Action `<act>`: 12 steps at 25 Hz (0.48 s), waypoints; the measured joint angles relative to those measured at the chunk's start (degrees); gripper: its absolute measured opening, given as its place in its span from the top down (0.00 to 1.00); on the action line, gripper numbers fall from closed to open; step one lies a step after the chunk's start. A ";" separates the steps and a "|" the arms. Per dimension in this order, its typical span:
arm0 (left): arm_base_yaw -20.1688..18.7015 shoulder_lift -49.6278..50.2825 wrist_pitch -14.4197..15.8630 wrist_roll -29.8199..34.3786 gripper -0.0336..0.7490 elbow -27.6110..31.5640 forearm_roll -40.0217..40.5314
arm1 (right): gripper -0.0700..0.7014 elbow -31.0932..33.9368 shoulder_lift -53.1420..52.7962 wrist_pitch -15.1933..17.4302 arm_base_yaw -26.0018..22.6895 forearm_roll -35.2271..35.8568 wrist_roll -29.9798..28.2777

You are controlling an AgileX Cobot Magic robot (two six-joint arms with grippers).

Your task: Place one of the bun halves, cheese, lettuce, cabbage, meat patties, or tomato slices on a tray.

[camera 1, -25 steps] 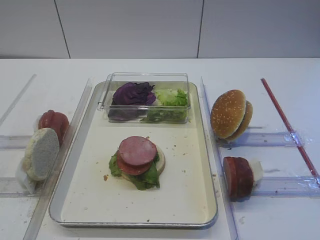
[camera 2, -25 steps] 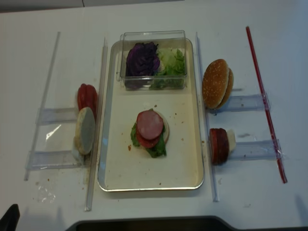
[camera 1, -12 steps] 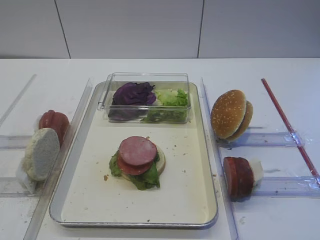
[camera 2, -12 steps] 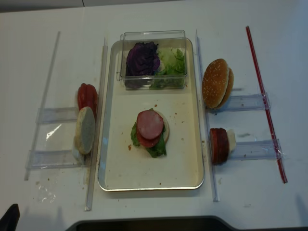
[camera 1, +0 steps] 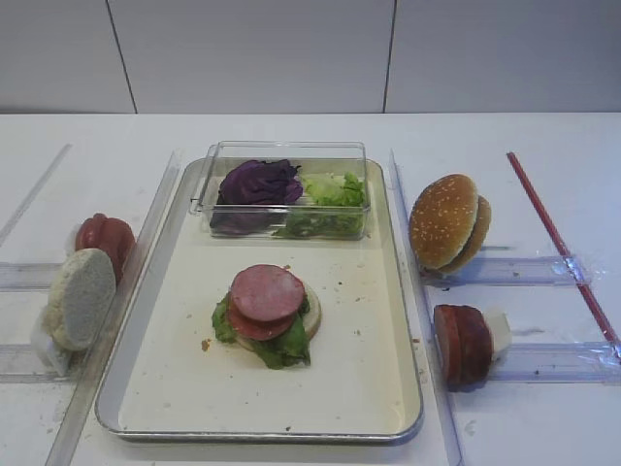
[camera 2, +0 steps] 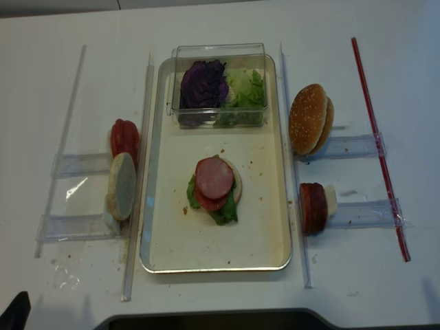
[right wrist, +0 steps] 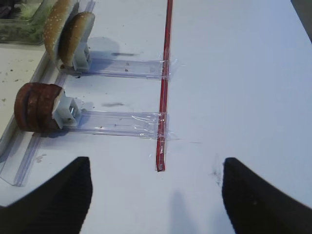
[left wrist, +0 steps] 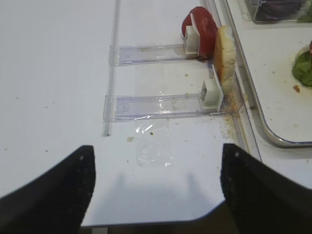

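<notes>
The tray [camera 1: 374,374] holds a stack: a pale bun half, lettuce, a tomato slice [camera 1: 245,324] and a meat patty [camera 1: 267,293] on top. More lettuce [camera 1: 335,189] and the cabbage [camera 1: 258,182] lie in a clear box. Sesame bun halves [camera 1: 444,221] and meat patties [camera 1: 461,345] stand on edge right of the tray. Tomato slices [camera 1: 105,236] and a pale bun half [camera 1: 80,298] stand on its left. No cheese shows. My right gripper [right wrist: 156,195] hovers open over bare table near the patties [right wrist: 33,107]. My left gripper [left wrist: 156,195] is open and empty at the table's front edge.
Clear plastic racks [camera 2: 354,213] and long guide rails [camera 2: 136,179] flank the tray. A red strip [camera 2: 378,148] lies along the right side, its near end [right wrist: 160,163] just ahead of my right gripper. A scrap of clear film [left wrist: 152,146] lies ahead of my left gripper.
</notes>
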 joint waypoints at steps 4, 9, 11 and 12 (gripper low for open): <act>0.00 0.00 0.00 0.00 0.33 0.00 -0.12 | 0.18 0.00 0.00 -0.09 0.00 0.00 0.00; 0.00 0.00 0.00 0.00 0.33 0.00 -0.12 | 0.18 0.00 0.00 -0.09 0.00 0.00 0.00; 0.00 0.00 0.00 0.00 0.33 0.00 -0.12 | 0.18 0.00 0.00 -0.09 0.00 0.00 0.00; 0.00 0.00 0.00 0.00 0.33 0.00 -0.12 | 0.18 0.00 0.00 -0.09 0.00 0.00 0.00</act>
